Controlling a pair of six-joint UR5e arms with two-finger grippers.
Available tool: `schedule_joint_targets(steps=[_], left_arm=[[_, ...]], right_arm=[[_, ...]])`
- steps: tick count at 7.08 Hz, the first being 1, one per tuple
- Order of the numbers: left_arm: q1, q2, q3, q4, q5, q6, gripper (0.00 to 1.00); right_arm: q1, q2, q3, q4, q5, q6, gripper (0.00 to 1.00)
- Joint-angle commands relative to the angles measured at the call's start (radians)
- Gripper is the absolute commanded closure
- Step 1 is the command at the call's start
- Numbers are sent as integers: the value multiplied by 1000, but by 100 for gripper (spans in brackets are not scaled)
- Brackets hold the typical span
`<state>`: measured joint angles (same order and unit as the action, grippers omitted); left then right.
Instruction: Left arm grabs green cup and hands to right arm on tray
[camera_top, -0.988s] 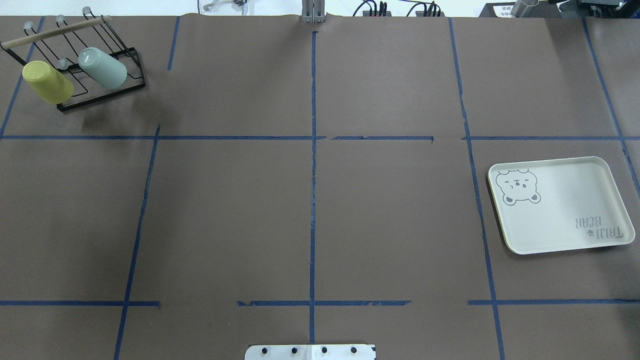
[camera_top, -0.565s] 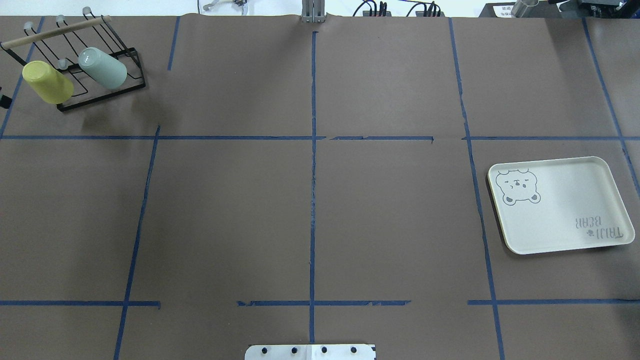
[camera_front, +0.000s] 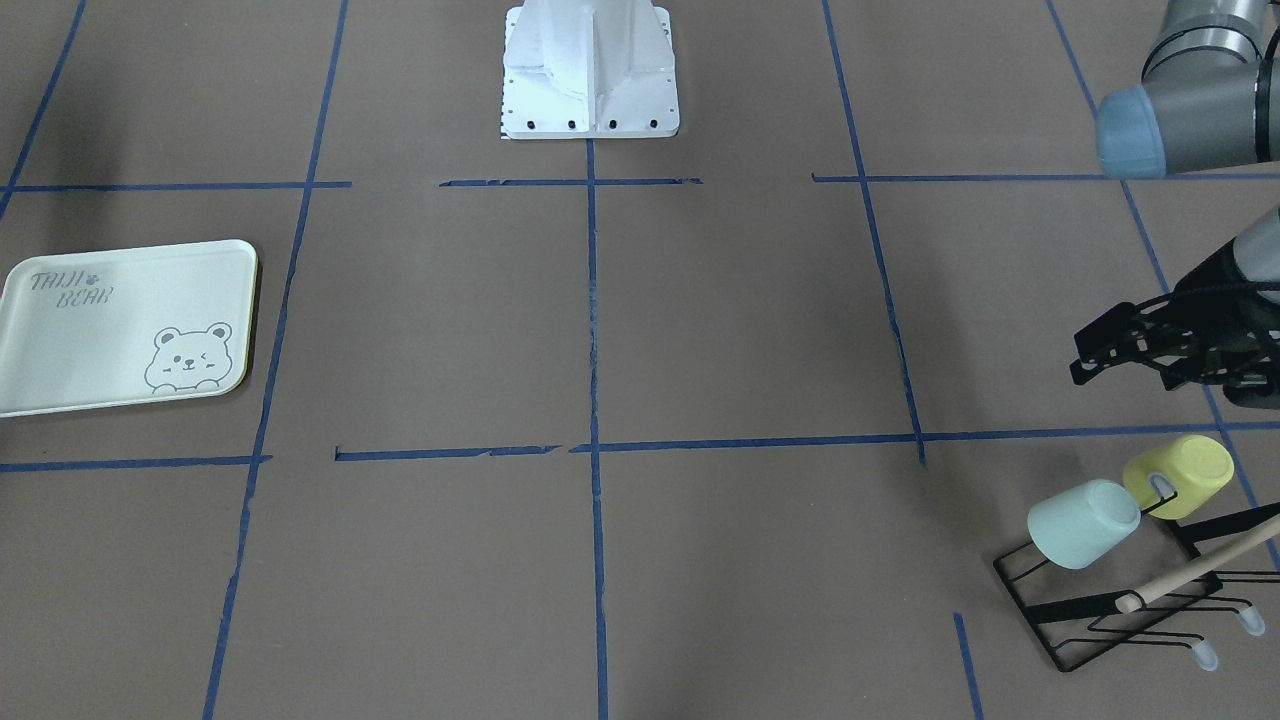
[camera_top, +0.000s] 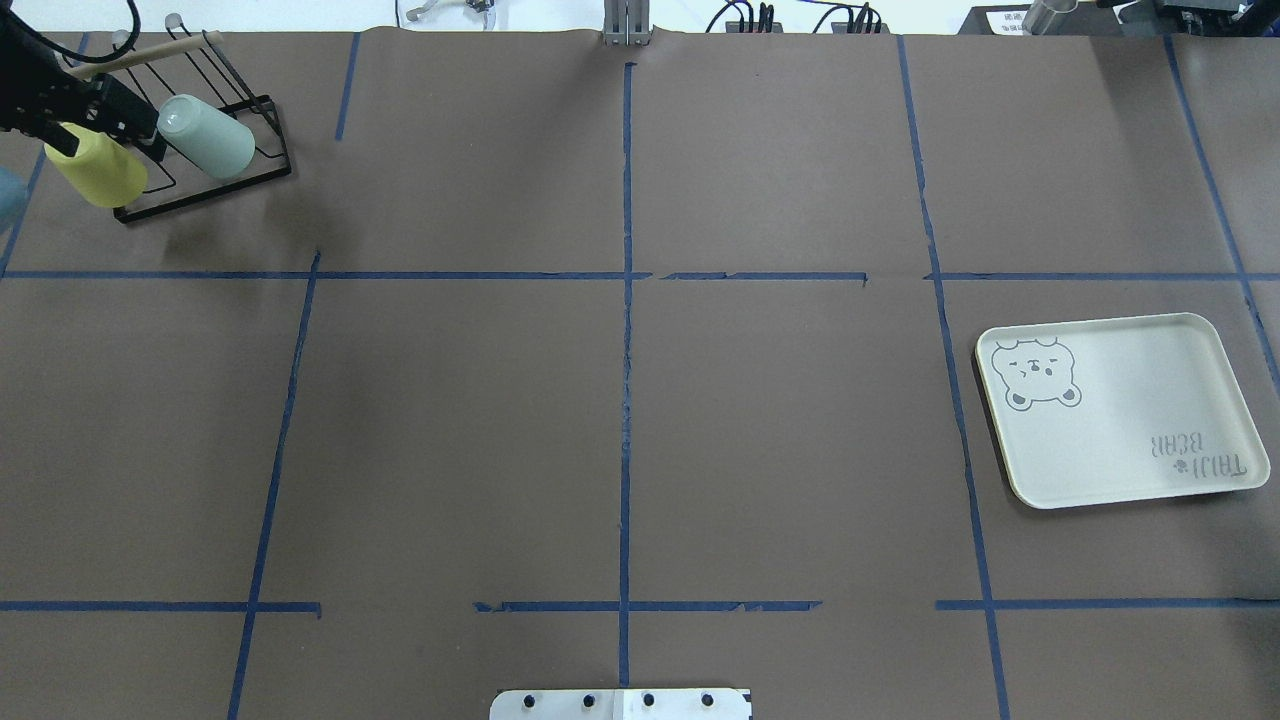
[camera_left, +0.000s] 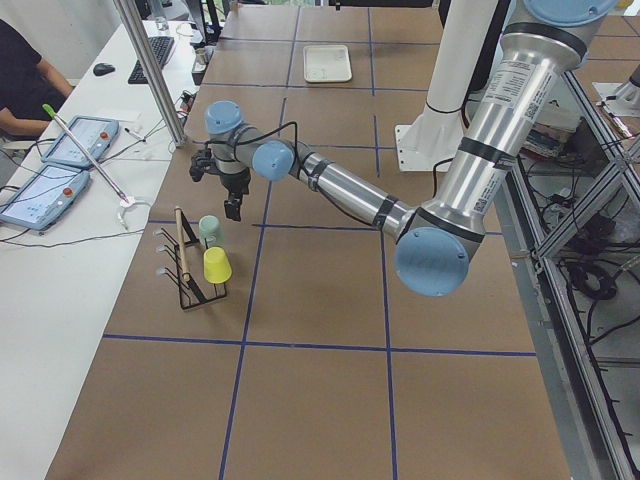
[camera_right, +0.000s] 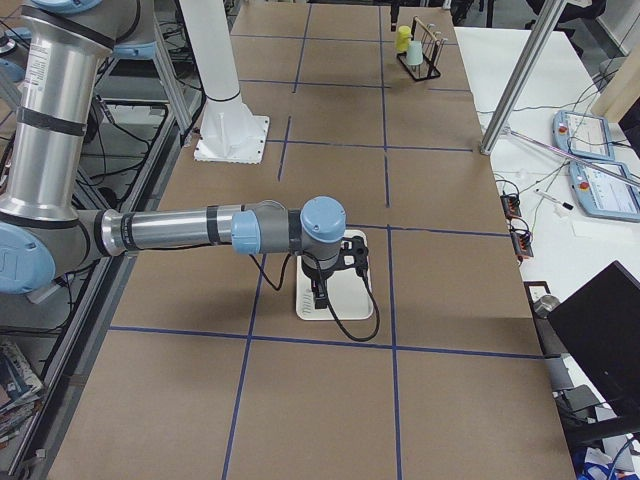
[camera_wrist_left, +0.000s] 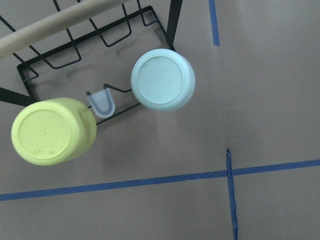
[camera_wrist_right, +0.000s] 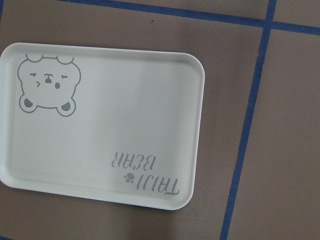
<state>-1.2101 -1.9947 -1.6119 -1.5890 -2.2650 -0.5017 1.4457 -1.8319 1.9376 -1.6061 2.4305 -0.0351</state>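
The green cup (camera_top: 207, 136) lies tilted, bottom up, on a peg of a black wire rack (camera_top: 205, 192) at the far left of the table. It also shows in the front view (camera_front: 1080, 522) and below the left wrist camera (camera_wrist_left: 162, 79). My left gripper (camera_top: 110, 122) hovers above the rack by the yellow-green cup (camera_top: 97, 168), apart from the green cup; in the front view (camera_front: 1085, 355) its jaws stand apart and empty. The tray (camera_top: 1120, 420) lies bare at the right. My right gripper (camera_right: 320, 290) hangs over the tray (camera_wrist_right: 125, 120); it is open.
The yellow-green cup (camera_wrist_left: 52, 131) sits on the peg beside the green one. The rack has a wooden bar (camera_front: 1195, 567) along its top. The robot's white base (camera_front: 590, 80) stands at the table's near middle. Blue tape lines cross the brown table.
My left gripper has come into the overhead view from the left edge and now hangs over the rack. The cups and the tray have not moved.
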Motion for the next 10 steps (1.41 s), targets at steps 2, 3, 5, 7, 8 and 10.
schedule_joint_targets(steps=[2, 3, 5, 7, 8, 10], left_arm=[[12, -99, 209, -159, 96, -14, 0], [14, -117, 230, -164, 96, -15, 0], [18, -142, 260, -172, 96, -15, 0], [29, -148, 322, -247, 96, -50, 0], [29, -150, 336, -264, 97, -55, 0], [50, -151, 365, -308, 134, -57, 0]], right_arm=[[-10, -1, -2, 0, -4, -2, 0], [-10, -1, -2, 0, -4, 0, 0], [-13, -1, -3, 0, -4, -2, 0], [-16, -1, -3, 0, -4, -2, 0], [-16, -1, -3, 0, -4, -3, 0], [-18, -1, -3, 0, -4, -3, 0]])
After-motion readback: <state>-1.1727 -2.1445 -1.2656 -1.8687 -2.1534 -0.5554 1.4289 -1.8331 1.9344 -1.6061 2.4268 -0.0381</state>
